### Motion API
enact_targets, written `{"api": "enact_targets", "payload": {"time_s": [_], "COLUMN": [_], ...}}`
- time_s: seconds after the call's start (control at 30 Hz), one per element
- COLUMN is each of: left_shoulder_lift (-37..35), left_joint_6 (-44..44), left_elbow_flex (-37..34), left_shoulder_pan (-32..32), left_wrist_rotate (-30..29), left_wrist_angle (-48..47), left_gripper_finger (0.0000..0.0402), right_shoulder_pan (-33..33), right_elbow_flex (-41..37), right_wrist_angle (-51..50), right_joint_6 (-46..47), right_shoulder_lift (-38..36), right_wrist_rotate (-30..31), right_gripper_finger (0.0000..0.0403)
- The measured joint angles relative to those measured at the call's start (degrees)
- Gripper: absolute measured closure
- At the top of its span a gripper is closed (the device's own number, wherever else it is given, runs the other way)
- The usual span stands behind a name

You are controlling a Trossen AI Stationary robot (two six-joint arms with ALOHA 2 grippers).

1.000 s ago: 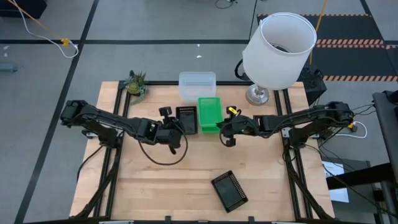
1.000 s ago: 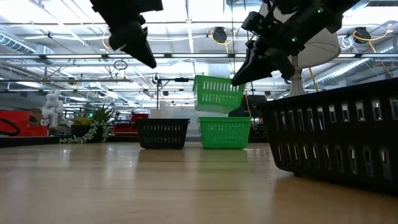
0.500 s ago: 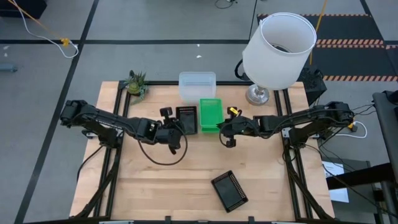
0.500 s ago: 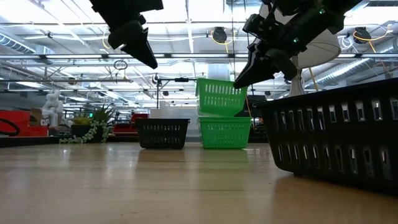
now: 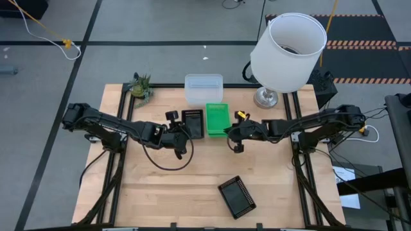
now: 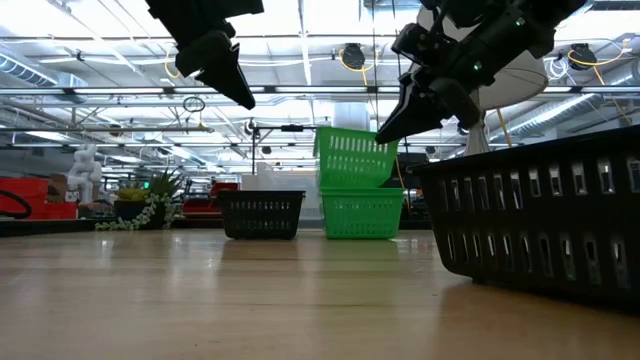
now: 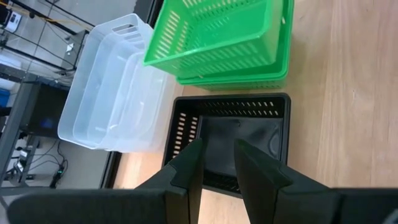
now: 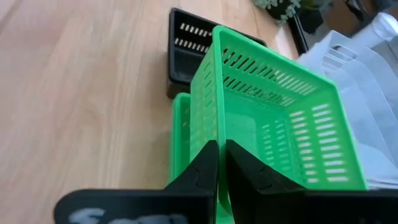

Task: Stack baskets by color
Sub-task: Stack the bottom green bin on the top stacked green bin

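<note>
From above, the right gripper sits right of centre, closed on the wall of the top green basket. Left of it a black basket stands on the table, and the clear baskets are nested above them in the frame. The left gripper hangs over the black basket, holding nothing. Another black basket lies alone in the lower middle. A white lampshade fills the upper right; a small plant is at the upper left corner of the table.

The low view shows what the top view hides: the top green basket sits slightly tilted on the lower green basket, not yet nested. The near black basket fills the right edge.

The left wrist view shows its fingers a little apart, with nothing between them, over the black basket.

The right wrist view shows its fingers pinching the green wall.

A second ago the top green basket hung clearly above the lower one, more tilted; now it rests lower, on it.
</note>
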Motion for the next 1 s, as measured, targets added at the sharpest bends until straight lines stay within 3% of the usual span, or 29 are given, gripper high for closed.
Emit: {"api": "enact_targets", "payload": {"time_s": [0.17, 1.0], "left_shoulder_lift": [0.0, 0.0], "left_joint_6": [0.2, 0.7], "left_elbow_flex": [0.0, 0.0], "left_shoulder_pan": [0.0, 0.0], "left_wrist_rotate": [0.0, 0.0], "left_wrist_angle": [0.1, 0.7], "left_gripper_finger": [0.0309, 0.0309], "right_shoulder_pan": [-0.2, -0.4], "right_elbow_flex": [-3.0, -3.4], "right_wrist_angle": [4.0, 4.1], "right_joint_6": [-1.8, -0.4], "right_shoulder_lift": [0.0, 1.4], "right_wrist_rotate": [0.4, 0.6], "right_gripper_finger": [0.0392, 0.0392]}}
